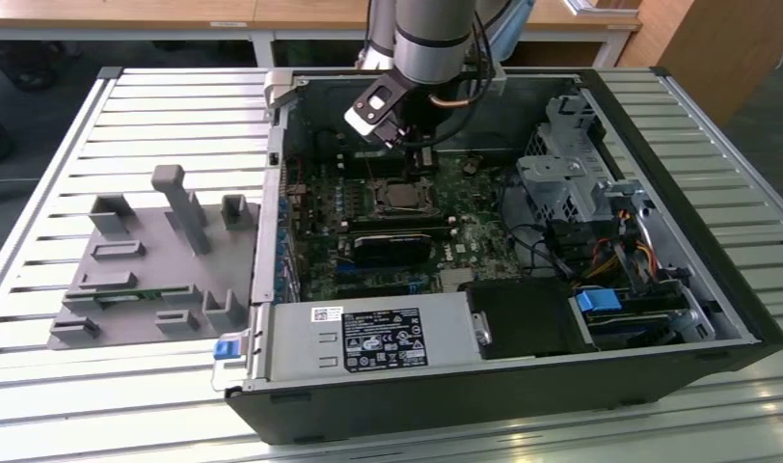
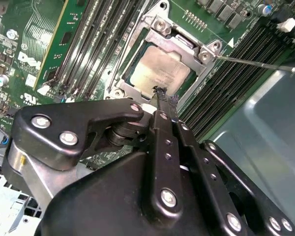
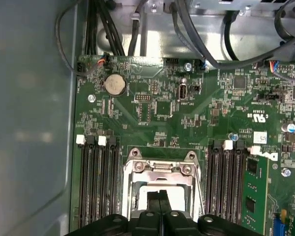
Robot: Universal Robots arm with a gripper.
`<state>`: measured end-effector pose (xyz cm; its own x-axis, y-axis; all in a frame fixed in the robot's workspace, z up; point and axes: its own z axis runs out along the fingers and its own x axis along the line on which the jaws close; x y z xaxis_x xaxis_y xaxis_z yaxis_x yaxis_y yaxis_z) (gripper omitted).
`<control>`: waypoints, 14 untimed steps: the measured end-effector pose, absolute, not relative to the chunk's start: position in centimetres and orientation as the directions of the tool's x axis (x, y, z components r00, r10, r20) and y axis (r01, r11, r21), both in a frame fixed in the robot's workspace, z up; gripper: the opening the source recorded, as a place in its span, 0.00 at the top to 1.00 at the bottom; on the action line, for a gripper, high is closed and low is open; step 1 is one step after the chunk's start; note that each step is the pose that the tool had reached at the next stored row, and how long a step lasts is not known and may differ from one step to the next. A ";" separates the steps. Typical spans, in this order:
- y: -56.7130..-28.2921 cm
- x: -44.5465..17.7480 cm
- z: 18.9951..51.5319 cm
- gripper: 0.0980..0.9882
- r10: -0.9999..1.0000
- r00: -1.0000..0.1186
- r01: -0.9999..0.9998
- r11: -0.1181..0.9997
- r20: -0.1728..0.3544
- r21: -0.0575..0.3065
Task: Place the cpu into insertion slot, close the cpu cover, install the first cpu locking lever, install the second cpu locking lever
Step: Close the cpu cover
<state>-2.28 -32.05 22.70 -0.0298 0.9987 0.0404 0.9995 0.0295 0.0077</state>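
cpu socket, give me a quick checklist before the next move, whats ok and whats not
1. cpu lying flat in the socket: ok
2. cpu cover down over the cpu, chip showing through its window: ok
3. locking lever latched: not ok, it stands out from the socket across the memory slots
4. fingers shut with nothing between them: ok
5. fingers' tips clear of the cpu cover's edge: cannot tell

arm [image 1: 430,39]: grey tube, black joint | gripper [image 2: 161,98]: black links, silver screws
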 end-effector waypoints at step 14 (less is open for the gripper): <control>-32.0 -3.5 22.7 0.99 0.999 -0.030 1.000 0.029 0.040 0.008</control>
<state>-3.46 -32.05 22.71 -0.0298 0.9987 0.0403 0.9995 0.0295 0.0077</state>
